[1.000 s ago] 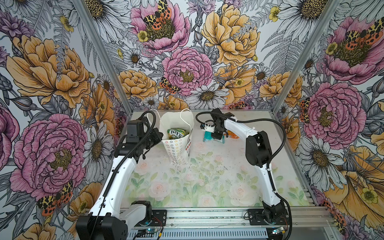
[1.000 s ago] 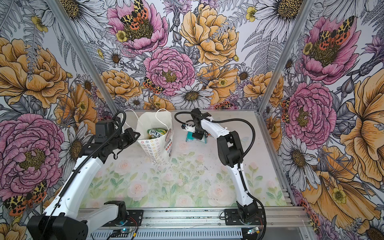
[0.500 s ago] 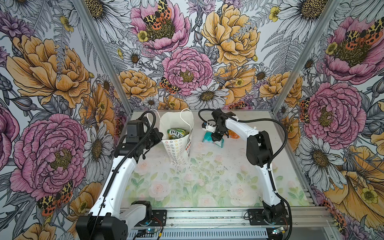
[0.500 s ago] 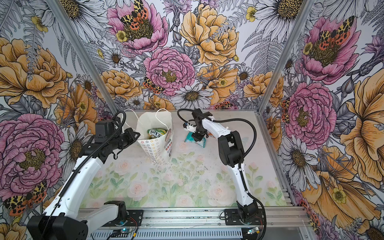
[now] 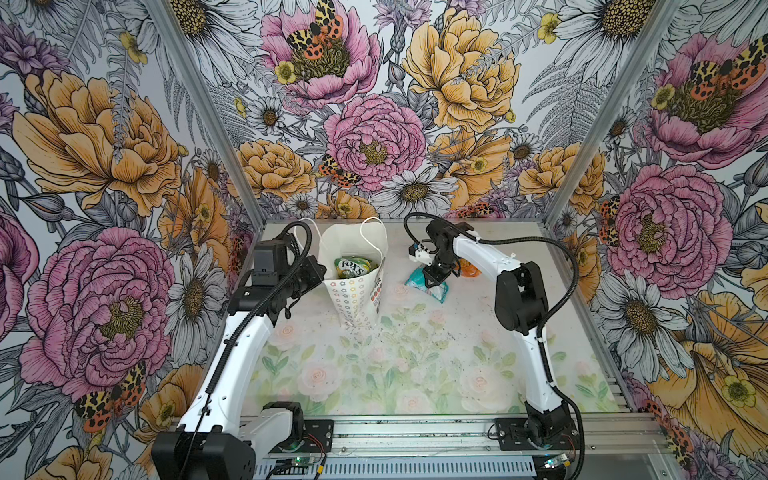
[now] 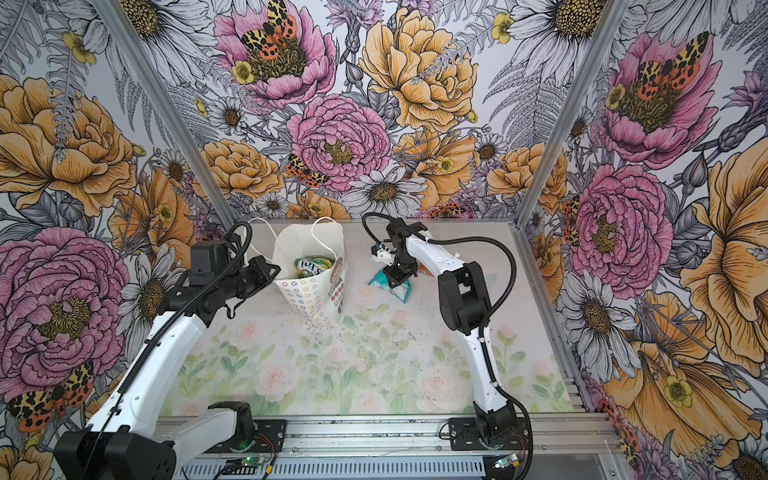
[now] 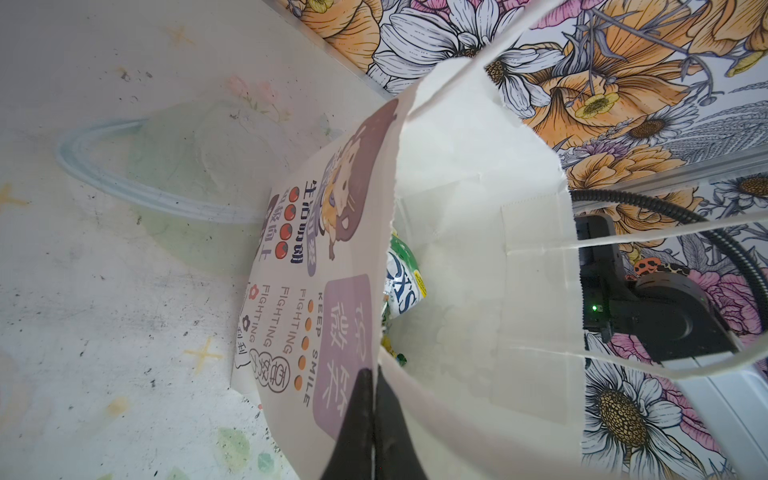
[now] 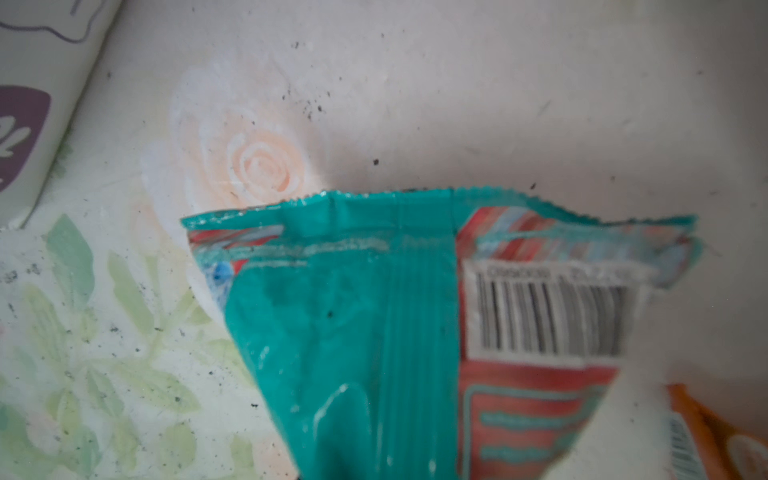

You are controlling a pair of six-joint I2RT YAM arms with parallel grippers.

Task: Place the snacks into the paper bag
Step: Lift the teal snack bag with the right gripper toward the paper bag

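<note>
The bag (image 5: 353,297) stands upright at the back of the surface (image 5: 374,374) with its mouth open. Its white cord handles (image 7: 503,32) arch over the opening. The left fingers (image 7: 357,415) are pressed together on the rim of the bag's printed front wall, one outside and one inside.

Inside the bag lies a green packet (image 5: 352,266). Something yellow-green shows under it, too hidden to name.

Right of the bag in both top views, the right fingers (image 5: 435,274) are narrow on one end of the teal packet (image 8: 353,332). The packet's serrated free end points toward the bag. I cannot tell whether that end touches the surface. Between this packet and the bag there is bare surface, dotted with dark specks.

An orange packet (image 5: 470,270) lies just past the teal one, on the side away from the bag, and is partly covered by the right arm (image 5: 478,249). That arm's black cable loops up to the right of the bag.

The green packet reads "FOX'S" in dark letters. The bag's front shows a cartoon animal, rows of red and orange dots, and Chinese characters. It also reads "KEEP SMILE" and "FIGHTING" twice, and has a purple panel with more characters. The bag's side is patterned with small flowers.

The teal packet carries a barcode with blurred digits above a red panel whose lines cannot be read. The orange packet also shows a barcode edge.
</note>
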